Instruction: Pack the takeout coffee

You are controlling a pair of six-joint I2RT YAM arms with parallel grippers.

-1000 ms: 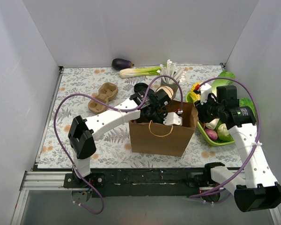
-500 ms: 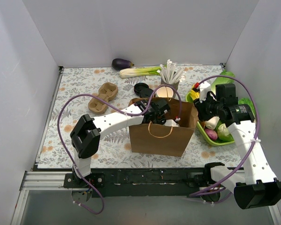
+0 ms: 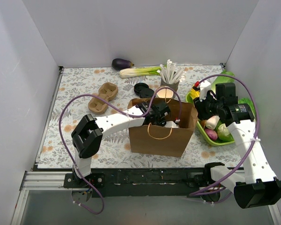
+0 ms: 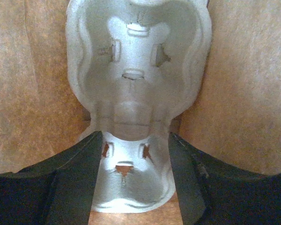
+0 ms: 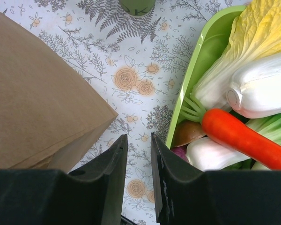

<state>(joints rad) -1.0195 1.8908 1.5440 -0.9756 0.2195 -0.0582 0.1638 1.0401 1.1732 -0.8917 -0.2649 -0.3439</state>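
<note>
The takeout coffee is behind the bag. My left gripper (image 3: 159,117) is down inside the brown paper bag (image 3: 155,137). In the left wrist view it (image 4: 134,138) is open, its black fingers (image 4: 77,173) standing on either side of the near end of a pale moulded cup carrier (image 4: 136,70) that lies flat on the bag's floor. My right gripper (image 3: 203,111) hovers to the right of the bag. Its jaws (image 5: 138,140) are a narrow gap apart with nothing between them, above the patterned tablecloth.
A green tray (image 3: 203,132) of vegetables sits right of the bag, with a carrot (image 5: 243,138) and cabbage in it. Behind the bag are a lidless cup (image 3: 165,93), a cup of stirrers (image 3: 170,77), loose black lids (image 3: 142,89) and a brown carrier (image 3: 103,97). An eggplant (image 3: 122,63) and a leek (image 3: 139,71) lie at the back.
My left gripper has gone down into the bag with the pale carrier and its jaws have widened. The right arm has hardly moved.
</note>
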